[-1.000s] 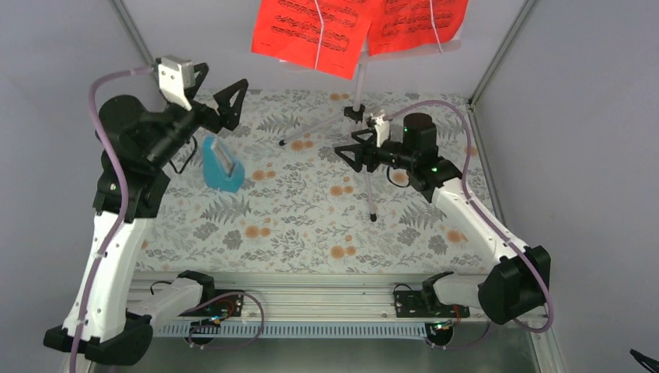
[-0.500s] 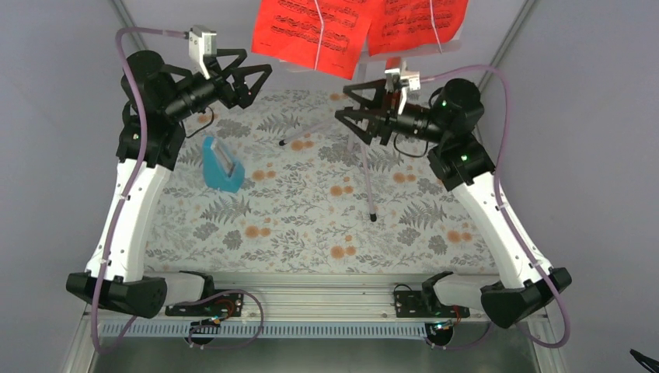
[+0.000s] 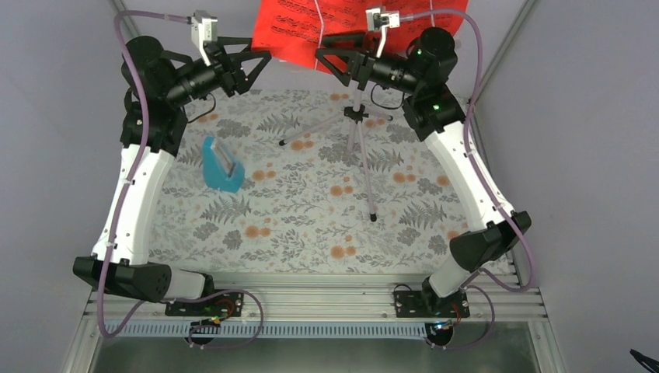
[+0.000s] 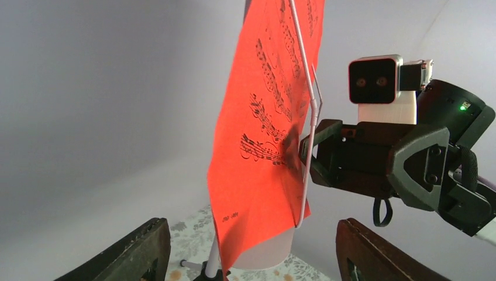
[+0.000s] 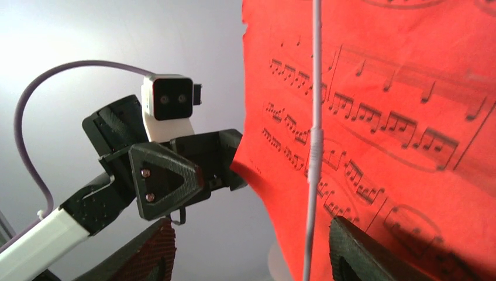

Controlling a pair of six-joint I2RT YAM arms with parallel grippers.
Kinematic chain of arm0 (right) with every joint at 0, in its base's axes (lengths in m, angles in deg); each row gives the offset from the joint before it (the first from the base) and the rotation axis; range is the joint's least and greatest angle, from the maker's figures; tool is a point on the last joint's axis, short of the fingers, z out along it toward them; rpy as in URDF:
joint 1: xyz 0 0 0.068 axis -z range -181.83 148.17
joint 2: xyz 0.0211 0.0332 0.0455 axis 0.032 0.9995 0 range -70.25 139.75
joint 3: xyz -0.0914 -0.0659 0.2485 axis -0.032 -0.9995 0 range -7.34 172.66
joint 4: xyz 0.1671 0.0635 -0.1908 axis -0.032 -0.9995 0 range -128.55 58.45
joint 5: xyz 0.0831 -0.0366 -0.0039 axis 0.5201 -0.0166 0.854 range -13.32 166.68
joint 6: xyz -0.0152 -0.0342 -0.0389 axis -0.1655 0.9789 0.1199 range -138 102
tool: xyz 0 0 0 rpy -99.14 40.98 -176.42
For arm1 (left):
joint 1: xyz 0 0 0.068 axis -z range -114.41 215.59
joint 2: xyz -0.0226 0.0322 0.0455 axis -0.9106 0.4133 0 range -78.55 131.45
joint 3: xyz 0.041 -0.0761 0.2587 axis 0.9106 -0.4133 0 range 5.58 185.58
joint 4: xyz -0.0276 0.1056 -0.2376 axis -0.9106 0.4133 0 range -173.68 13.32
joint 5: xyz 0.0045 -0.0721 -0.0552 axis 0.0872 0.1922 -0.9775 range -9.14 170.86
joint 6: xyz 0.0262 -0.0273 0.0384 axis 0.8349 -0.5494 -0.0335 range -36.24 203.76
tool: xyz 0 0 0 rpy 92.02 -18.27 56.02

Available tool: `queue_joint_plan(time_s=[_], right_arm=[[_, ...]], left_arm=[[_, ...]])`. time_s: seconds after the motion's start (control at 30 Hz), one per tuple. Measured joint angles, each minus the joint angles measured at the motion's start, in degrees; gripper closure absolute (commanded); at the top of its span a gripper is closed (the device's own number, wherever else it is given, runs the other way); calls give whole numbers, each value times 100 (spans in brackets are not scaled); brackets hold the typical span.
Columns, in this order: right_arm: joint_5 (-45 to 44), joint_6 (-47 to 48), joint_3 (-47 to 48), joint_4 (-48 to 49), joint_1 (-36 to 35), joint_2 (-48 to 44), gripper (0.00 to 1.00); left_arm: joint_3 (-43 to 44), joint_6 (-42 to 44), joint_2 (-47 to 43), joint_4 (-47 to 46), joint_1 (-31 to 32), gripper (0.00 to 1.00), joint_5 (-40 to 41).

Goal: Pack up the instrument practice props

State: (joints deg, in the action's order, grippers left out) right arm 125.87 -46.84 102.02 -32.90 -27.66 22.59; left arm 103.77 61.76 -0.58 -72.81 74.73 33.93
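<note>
The red sheet-music pages (image 3: 299,29) hang on the pale music stand (image 3: 362,155) at the back of the table, held by white wire retainers (image 4: 310,117). My left gripper (image 3: 259,66) is raised at the left page's lower left edge and open; in its wrist view the page (image 4: 263,146) hangs ahead, above its spread fingers (image 4: 131,252). My right gripper (image 3: 326,62) faces it from the right, open, with the page edge (image 5: 281,152) and a wire (image 5: 314,146) ahead between its fingers (image 5: 362,257). Neither touches the page. The light-blue metronome (image 3: 220,165) stands on the cloth at left.
A floral cloth (image 3: 295,225) covers the table. The stand's tripod legs (image 3: 311,130) splay across the back middle. Grey walls and metal corner posts (image 3: 497,54) close in the back and sides. A metal rail (image 3: 326,299) runs along the near edge.
The right arm has lifted up to the hanging left page, the left arm, already raised, has moved over to it, and they now face each other across its lower edge. Both pairs of jaws have narrowed somewhat.
</note>
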Motion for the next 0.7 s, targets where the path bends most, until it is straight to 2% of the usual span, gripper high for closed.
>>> queue_joint_plan(time_s=[0.1,0.33,0.5,0.6,0.7], right_arm=[[-74,-90,273,2,0,175,40],[-203,-138,1008,11,2,625,44],[-234,-243,1268,72,0,863,52],[-238,-369,1370,197,0,975,61],[-232,-487,1558,310,0,1126,66]], left_arm=[[42,-57,105,-70,-4,38,-31],[136,-212,278,-197,-4,66,-136],[260,-304,367,-267,-4,81,-197],[387,-326,468,-271,-4,95,-258],[459,-332,546,-260,-4,98,-275]])
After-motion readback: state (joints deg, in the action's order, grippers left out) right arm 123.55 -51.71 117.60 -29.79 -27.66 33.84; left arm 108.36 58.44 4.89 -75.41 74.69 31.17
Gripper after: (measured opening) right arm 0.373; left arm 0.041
